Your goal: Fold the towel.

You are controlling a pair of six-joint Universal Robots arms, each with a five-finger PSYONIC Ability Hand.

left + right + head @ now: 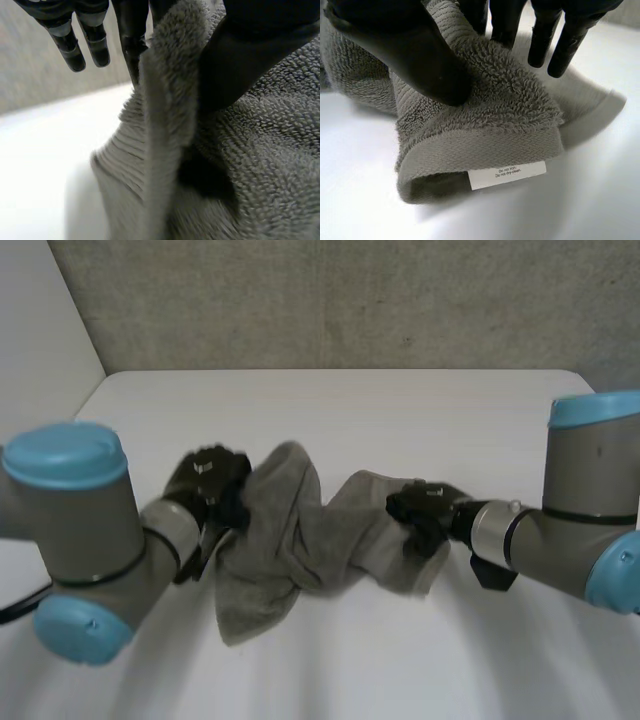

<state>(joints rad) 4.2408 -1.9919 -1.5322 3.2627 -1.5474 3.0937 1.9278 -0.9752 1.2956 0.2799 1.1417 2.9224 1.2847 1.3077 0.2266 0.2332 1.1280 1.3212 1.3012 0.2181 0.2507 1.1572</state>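
A grey towel (300, 530) lies bunched and twisted on the white bench (400, 410). At the towel's left end, the left hand (210, 485) pinches an edge between thumb and one finger, with its other fingers straight. At the towel's right end, the right hand (425, 510) pinches the hemmed corner by the white label (506, 174). The step probably goes best if both ends are drawn apart evenly, so the twist comes out before folding.

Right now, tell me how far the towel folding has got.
Done: the left hand pinches one end of the crumpled grey terry towel, the right hand the end bearing the white care label. In hand: the towel is bunched and twisted between them over the white table. Left: spreading it flat and every fold; none shows yet.
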